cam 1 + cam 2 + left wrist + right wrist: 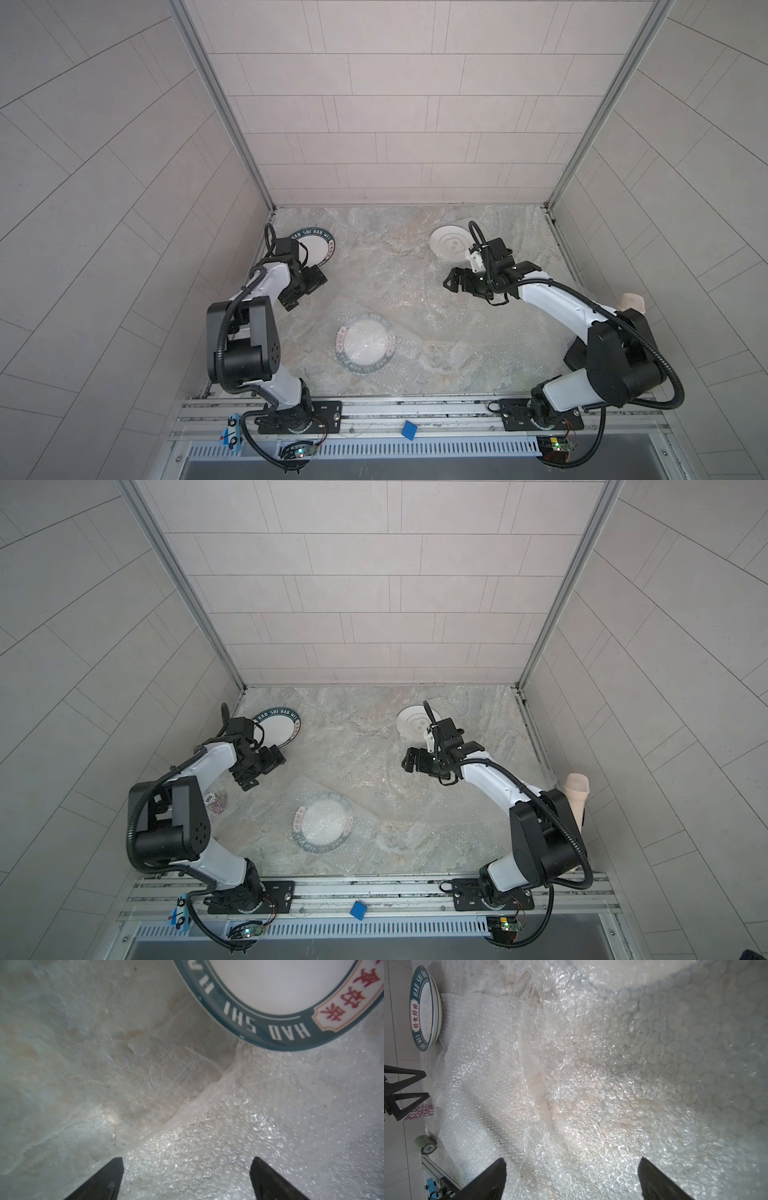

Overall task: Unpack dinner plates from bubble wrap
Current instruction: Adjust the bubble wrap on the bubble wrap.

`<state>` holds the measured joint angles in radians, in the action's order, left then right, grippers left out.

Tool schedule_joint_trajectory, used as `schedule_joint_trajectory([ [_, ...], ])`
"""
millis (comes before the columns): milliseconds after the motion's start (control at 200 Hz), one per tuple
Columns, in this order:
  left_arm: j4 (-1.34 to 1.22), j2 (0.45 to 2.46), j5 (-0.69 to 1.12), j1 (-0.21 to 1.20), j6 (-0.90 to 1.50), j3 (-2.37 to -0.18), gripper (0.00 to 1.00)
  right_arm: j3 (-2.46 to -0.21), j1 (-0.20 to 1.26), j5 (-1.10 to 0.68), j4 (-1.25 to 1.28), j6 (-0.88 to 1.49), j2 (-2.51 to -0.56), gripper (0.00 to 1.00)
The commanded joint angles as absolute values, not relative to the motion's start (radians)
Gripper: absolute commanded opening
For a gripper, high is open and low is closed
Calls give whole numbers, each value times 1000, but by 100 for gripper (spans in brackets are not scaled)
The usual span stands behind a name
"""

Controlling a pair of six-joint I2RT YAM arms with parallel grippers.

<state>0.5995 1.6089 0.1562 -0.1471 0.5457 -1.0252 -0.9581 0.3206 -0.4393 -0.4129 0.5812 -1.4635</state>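
Left hand point(188, 1159) and right hand point(573, 1159) gape wide, empty. Tugging the bubble wrap point(415, 316) over the wrapped green-rimmed plate point(365, 348) could drag it off the surface point(374, 232).

Left gripper point(188, 1158), right gripper point(572, 1158): jaws wide apart.

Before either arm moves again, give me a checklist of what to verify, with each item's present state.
1. Left gripper open, holding nothing: ok.
2. Right gripper open, holding nothing: ok.
3. Round white plate with dark green lettered rim at the far left, uncovered: ok.
4. Round white plate with faint grey rings, uncovered: ok.
5. Near centre plate with lettered rim, unwrapped: not ok; the clear dimpled bubble wrap lies over it.
6. Another plate hidden under the wrap: cannot tell.
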Motion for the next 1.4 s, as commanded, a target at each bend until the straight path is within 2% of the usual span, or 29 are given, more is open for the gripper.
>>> schedule_joint_trajectory([
  [0,629,1651,80,-141,479,-1066,100,-942,327,-437,-405,591,-1443,100],
  [195,592,1729,84,-135,422,-1102,100,-958,327,-465,-401,589,-1464,100],
  [310,581,1755,126,-132,401,-1109,94,-970,327,-466,-414,573,-1469,100],
  [700,567,1802,82,-124,450,-1087,59,-988,325,-472,-424,559,-1475,100],
  [916,561,1804,114,-112,461,-1080,26,-985,321,-463,-437,557,-1454,100],
  [1001,561,1768,183,-100,468,-1069,12,-986,318,-460,-445,553,-1445,100],
  [1061,558,1726,268,-88,468,-1060,6,-993,315,-454,-460,547,-1439,100],
  [1241,535,1580,596,-59,501,-1027,1,-1016,266,-442,-490,532,-1406,100],
  [1396,538,1451,684,28,554,-1080,0,-1056,206,-431,-522,536,-1390,100],
])
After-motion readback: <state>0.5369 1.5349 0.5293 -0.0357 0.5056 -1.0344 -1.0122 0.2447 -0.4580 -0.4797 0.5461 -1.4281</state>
